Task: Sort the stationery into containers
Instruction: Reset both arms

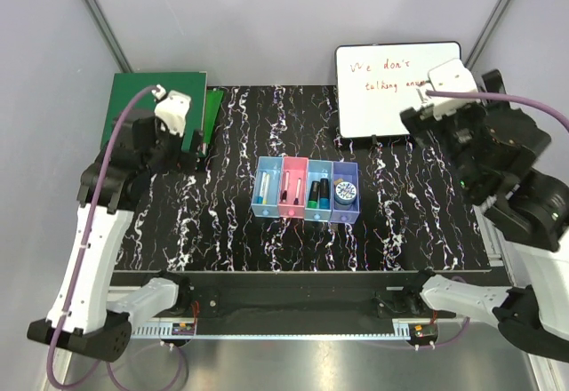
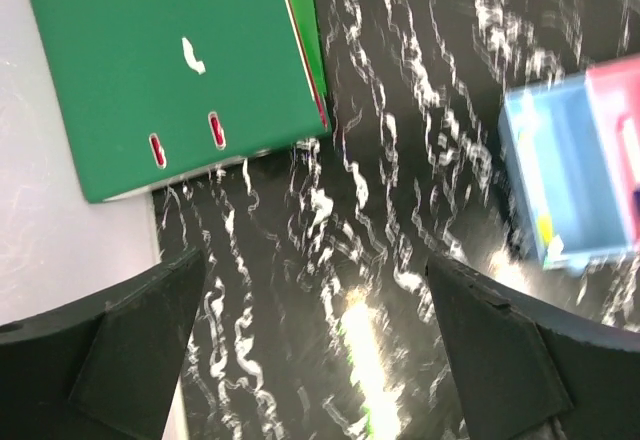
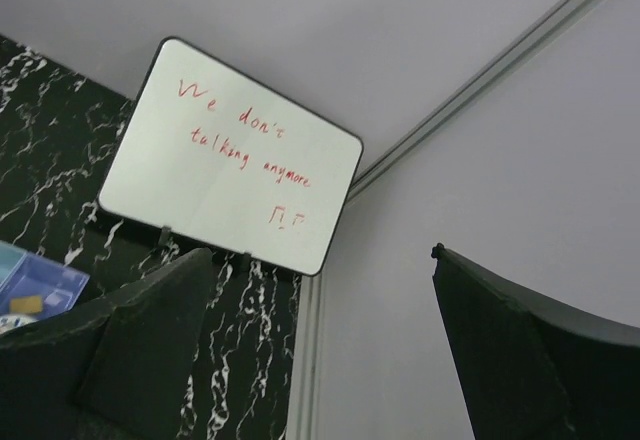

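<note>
Black marbled counter (image 1: 409,222), grey walls round it. The stationery (image 1: 345,193) all seems tucked inside the row of containers (image 1: 265,211) mid-counter, so I'd say sorting is done; nothing left but parking. Left fingers (image 2: 140,350) and right fingers (image 3: 530,350) gape wide, empty, near the side edges, open room between.

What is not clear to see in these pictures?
Top view: pens in the bins too small to count.
Left wrist view: bins blurred, cut by the right edge.
Right wrist view: only a corner of the bins, at the left edge.
Top view: right arm hides the whiteboard's corner.
</note>
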`<state>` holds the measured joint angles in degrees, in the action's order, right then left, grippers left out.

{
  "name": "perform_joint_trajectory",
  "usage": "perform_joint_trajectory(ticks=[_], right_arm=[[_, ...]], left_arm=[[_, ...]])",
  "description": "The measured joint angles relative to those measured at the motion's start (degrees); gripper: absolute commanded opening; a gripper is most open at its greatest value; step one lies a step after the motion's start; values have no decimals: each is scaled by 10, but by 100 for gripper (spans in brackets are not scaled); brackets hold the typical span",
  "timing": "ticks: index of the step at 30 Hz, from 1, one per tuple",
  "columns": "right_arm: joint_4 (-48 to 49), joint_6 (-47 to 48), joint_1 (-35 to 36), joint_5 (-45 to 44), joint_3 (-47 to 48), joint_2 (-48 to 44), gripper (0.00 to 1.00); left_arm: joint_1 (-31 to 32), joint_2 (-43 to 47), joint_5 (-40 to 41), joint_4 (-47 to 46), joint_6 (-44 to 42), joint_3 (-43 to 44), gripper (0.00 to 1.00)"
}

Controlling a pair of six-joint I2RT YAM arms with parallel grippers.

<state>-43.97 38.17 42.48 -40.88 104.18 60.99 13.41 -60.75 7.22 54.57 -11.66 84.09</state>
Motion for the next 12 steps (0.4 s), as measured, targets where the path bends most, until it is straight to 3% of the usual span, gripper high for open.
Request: perform_joint_trajectory(ticks=[6,12], right_arm=[[-167,-90,-10,46,-15,-56,100],[-221,-119,-21,61,-24,-70,100]], left_arm=[[0,49,-36,20,-44,-36,99],[0,50,-46,20,-51,-35,99]])
